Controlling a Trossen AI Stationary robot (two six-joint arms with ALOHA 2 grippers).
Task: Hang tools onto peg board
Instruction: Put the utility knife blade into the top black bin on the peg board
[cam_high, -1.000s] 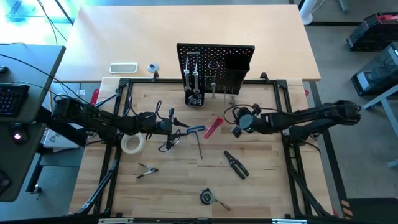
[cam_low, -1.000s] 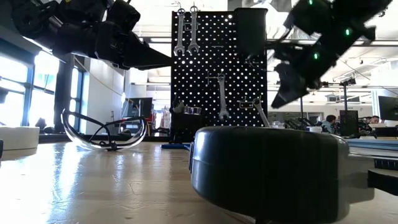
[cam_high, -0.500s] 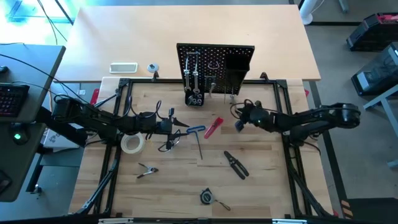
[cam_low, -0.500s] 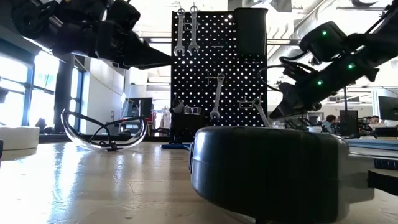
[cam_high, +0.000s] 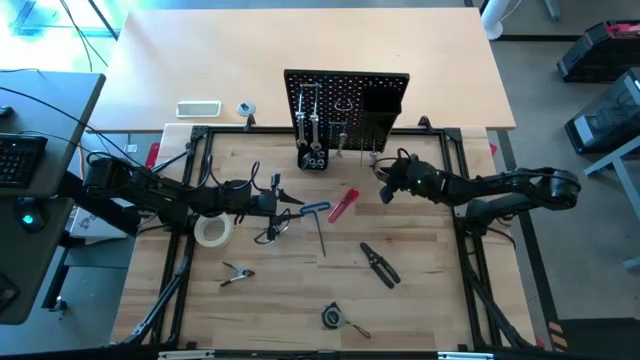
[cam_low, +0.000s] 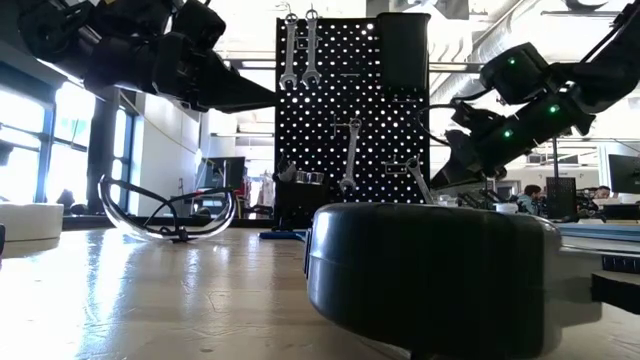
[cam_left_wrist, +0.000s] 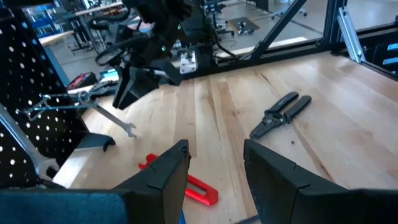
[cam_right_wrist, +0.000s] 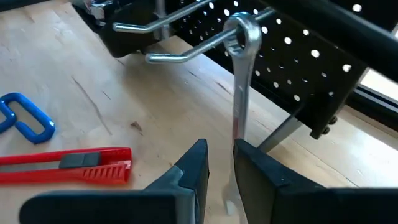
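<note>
From above, I see the peg board (cam_high: 346, 108) upright at upper centre of the table (cam_high: 300, 290). Loose tools lie below it: tape roll (cam_high: 212, 231), glasses (cam_high: 273, 228), blue hex key (cam_high: 318, 214), red knife (cam_high: 343, 205), black pliers (cam_high: 380, 263), one of each. My left gripper (cam_high: 297, 208) sits left of centre; my right gripper (cam_high: 383, 192) is beside the board's lower right.

At table height, a dark round object (cam_low: 430, 275) blocks the foreground; four wrenches hang on the board (cam_low: 352, 110).

Left wrist: fingers (cam_left_wrist: 165, 180) apart, nothing between them.

Right wrist: fingers (cam_right_wrist: 189, 174) nearly together beside a silver wrench (cam_right_wrist: 240, 93) hooked on a peg; whether they grip it I cannot tell
</note>
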